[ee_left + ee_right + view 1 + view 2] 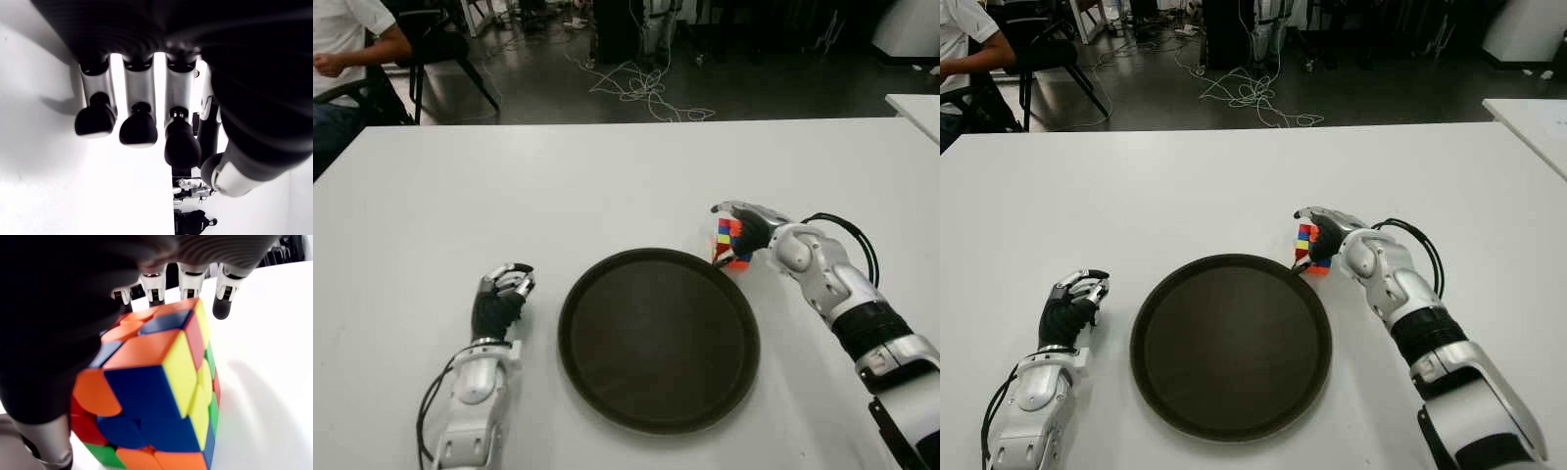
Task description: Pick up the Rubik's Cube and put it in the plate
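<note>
Rubik's Cube (728, 242) sits at the far right edge of the plate (658, 338), just beside the rim, on the side toward the right hand. Whether it rests on the table (558, 186) or is lifted slightly off it cannot be told from the eye views. Visible faces show orange, blue, yellow, red and green stickers, scrambled.

Right hand (744, 227) is closed around the cube. In the right wrist view the cube (156, 391) fills the palm side of the hand; the fingers (188, 281) reach over its far top edge, and the thumb side, dark and out of focus, lies against the near left face. Grip reads as a wrap over the top and side, fingers bent, not spread. One fingertip at the outer end stands clear of the cube's corner.

Plate: round, dark brown, shallow raised rim, nothing inside. It lies centred on the white table, between the two arms.

Left hand (504, 289) shows left of the plate, apart from its rim. Its fingers (139, 125) are curled downward in the left wrist view, holding nothing.

Beyond the table: dark floor with loose cables (641, 88), and a seated person (342, 49) at the far left corner.
</note>
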Robot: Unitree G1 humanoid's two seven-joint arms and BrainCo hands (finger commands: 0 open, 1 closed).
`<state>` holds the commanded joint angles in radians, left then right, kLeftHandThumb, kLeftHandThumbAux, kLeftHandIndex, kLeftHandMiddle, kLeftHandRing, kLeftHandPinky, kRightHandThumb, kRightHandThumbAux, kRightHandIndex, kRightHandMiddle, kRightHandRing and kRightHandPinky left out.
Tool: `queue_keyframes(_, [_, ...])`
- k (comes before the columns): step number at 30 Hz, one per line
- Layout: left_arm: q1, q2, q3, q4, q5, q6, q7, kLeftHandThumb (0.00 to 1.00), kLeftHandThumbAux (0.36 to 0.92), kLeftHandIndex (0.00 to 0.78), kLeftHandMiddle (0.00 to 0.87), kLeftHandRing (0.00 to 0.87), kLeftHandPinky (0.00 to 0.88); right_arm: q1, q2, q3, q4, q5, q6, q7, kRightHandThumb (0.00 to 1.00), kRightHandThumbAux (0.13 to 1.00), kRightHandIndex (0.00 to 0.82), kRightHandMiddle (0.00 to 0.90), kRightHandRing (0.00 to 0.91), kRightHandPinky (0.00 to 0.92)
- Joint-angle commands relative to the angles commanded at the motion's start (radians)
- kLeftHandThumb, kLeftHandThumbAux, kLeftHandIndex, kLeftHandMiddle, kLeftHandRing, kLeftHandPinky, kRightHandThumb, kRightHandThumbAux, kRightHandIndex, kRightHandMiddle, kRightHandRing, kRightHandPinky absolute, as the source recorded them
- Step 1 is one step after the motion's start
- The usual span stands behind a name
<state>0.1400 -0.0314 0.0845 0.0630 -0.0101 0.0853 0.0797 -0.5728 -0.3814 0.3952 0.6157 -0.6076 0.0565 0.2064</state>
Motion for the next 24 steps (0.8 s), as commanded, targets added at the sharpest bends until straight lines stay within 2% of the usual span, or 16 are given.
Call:
queue_keyframes(5, [0.002, 0.000, 0.001, -0.001, -0.001, 0.002, -0.002, 0.710, 0.704, 0.444, 0.813, 0.819, 0.807, 0.005, 0.005, -0.006, -0.004, 0.006, 0.007, -0.013, 0.000, 0.788, 0.130, 0.155, 0.186, 0.240])
queue_keyframes(10, [0.002, 0.001, 0.003, 0.002, -0.003, -0.002, -0.003, 0.709, 0.704, 0.444, 0.815, 0.820, 0.812, 0.014, 0.015, -0.019, -0.016, 0.013, 0.026, -0.032, 0.000, 0.788, 0.168, 0.193, 0.235, 0.300])
queue_keyframes(12, [0.003, 0.002, 0.003, 0.004, -0.002, -0.008, -0.005, 0.710, 0.704, 0.444, 0.815, 0.821, 0.815, 0.022, 0.025, -0.033, -0.027, 0.022, 0.039, -0.051, 0.000, 0.789, 0.210, 0.233, 0.276, 0.335])
queue_keyframes(13, [0.003, 0.003, 0.003, 0.004, -0.002, -0.010, -0.005, 0.710, 0.704, 0.444, 0.815, 0.823, 0.819, 0.025, 0.029, -0.039, -0.030, 0.027, 0.043, -0.060, 0.000, 0.795, 0.264, 0.275, 0.322, 0.370])
queue_keyframes(17, [0.003, 0.003, 0.002, 0.007, 0.000, -0.019, -0.006, 0.710, 0.703, 0.444, 0.818, 0.829, 0.827, 0.035, 0.044, -0.060, -0.038, 0.044, 0.059, -0.095, 0.000, 0.809, 0.386, 0.370, 0.444, 0.465])
queue_keyframes(20, [0.003, 0.004, 0.001, 0.007, 0.001, -0.022, -0.007, 0.711, 0.703, 0.444, 0.819, 0.830, 0.824, 0.039, 0.055, -0.072, -0.035, 0.052, 0.065, -0.121, 0.000, 0.812, 0.430, 0.399, 0.488, 0.500])
queue_keyframes(24, [0.003, 0.004, 0.001, 0.005, 0.001, -0.019, -0.007, 0.710, 0.704, 0.444, 0.817, 0.824, 0.814, 0.042, 0.066, -0.082, -0.030, 0.058, 0.067, -0.155, 0.000, 0.803, 0.431, 0.397, 0.476, 0.488])
